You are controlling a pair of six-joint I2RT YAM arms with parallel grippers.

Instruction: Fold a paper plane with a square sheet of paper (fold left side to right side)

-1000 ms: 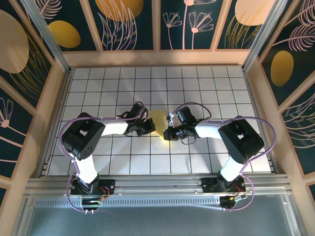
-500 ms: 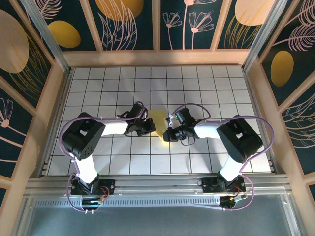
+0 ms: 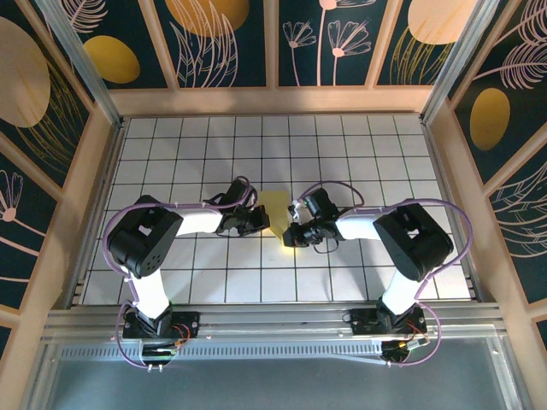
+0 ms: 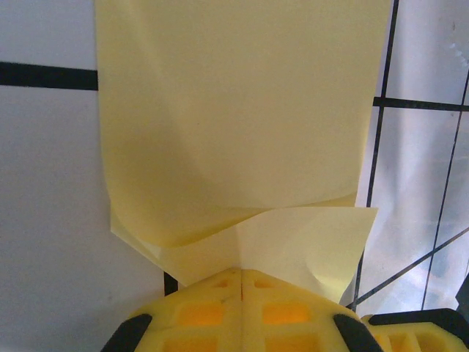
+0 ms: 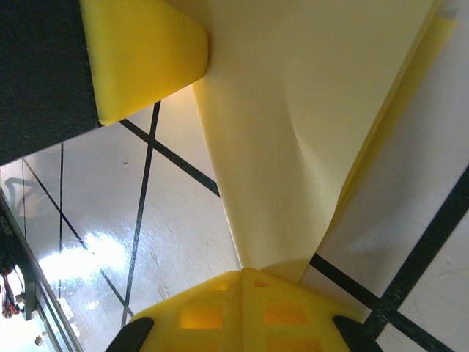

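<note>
The square sheet of paper [image 3: 274, 205], pale yellow, lies partly folded over itself at the middle of the white grid table [image 3: 171, 154], between both grippers. My left gripper [image 3: 261, 224] is shut on its near left edge. In the left wrist view the closed yellow fingertips [image 4: 220, 290] pinch the sheet [image 4: 242, 132] where a lifted flap curls over the lower layer. My right gripper [image 3: 291, 236] is shut on a corner of the sheet [image 5: 293, 147], which rises from its closed jaws as a narrow strip. The left gripper's yellow finger [image 5: 143, 55] shows at the top left of the right wrist view.
Wooden frame posts and dark painted panels with golden ovals wall the table on three sides. A metal rail [image 3: 273, 320] runs along the near edge by the arm bases. Both arms reach inward and nearly meet at the centre.
The right arm has edged slightly left toward the left gripper, taking its pinched corner along. The left arm has hardly moved.
</note>
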